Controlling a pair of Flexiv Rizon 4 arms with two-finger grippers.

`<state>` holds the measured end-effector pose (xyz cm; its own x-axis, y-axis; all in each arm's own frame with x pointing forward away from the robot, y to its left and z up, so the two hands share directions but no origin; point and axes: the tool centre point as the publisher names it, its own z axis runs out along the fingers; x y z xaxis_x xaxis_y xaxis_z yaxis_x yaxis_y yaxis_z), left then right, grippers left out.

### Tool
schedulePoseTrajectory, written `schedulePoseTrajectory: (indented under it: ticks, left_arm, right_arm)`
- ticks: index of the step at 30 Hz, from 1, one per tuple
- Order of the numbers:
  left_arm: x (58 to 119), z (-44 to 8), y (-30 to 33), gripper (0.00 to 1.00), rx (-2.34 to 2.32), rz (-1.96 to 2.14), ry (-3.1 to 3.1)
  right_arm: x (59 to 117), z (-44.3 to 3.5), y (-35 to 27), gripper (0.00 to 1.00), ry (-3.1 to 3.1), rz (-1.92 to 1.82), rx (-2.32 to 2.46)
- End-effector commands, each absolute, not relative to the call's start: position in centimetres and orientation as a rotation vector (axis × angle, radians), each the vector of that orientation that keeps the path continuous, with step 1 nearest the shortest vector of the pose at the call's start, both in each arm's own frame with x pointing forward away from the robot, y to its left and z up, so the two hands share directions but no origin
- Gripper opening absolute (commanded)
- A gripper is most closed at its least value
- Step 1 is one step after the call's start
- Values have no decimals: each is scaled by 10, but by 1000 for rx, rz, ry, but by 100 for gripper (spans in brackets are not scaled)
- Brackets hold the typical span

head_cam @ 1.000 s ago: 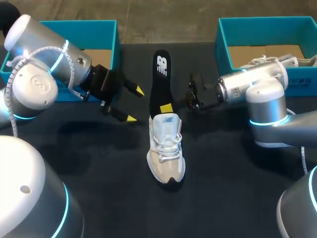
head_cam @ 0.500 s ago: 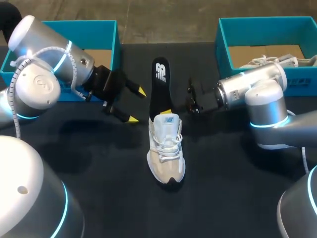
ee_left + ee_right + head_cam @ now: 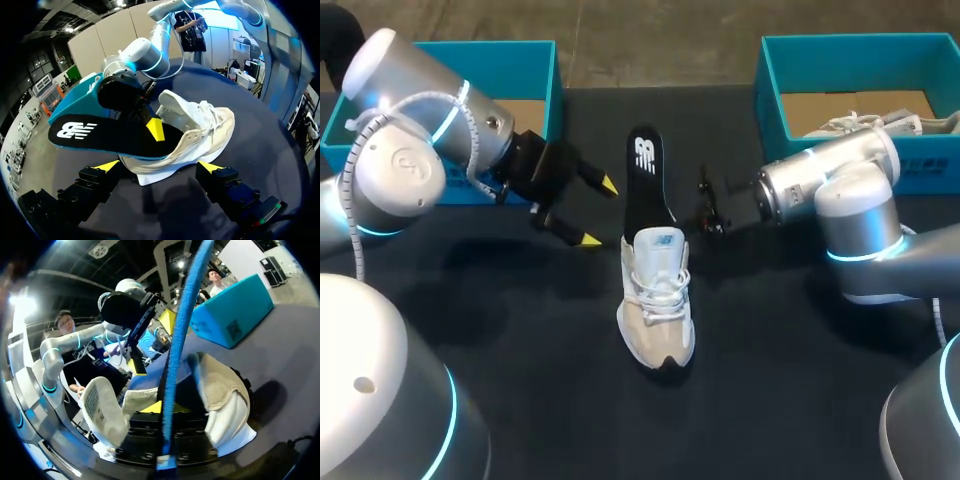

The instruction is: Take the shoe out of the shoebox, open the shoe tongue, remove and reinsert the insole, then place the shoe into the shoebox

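On the desk (image 3: pixel 520 380), the white shoe (image 3: pixel 658 300) sits central, toe toward the near side. Its black insole (image 3: pixel 644 175) juts from the opening toward the far edge, pinched in your right tool (image 3: pixel 165 430). Your left tool (image 3: pixel 597 212) gapes wide, just left.

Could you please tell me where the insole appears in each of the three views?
Head view: insole juts from the shoe toward the far edge.
Left wrist view: insole lies ahead of the left pincer, logo up.
Right wrist view: insole edge-on in the right pincer.
Shared landmark: the white shoe.
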<state>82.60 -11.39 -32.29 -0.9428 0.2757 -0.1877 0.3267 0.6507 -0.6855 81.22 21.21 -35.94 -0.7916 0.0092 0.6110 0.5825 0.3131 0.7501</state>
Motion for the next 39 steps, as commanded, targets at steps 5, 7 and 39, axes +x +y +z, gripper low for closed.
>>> schedulePoseTrajectory:
  ticks: [5, 7, 39]
  left_arm:
    - [829, -324, -117, 100, 523, -1187, 2794]
    - [829, -324, -117, 100, 523, -1189, 2791]
    - [825, -325, -118, 100, 491, -1191, 2782]
  right_arm:
    - [813, -343, 207, 42, -2134, -1504, -527]
    - [813, -342, 207, 42, -2137, -1505, -522]
    - [834, -330, 210, 0, -2198, -1434, -437]
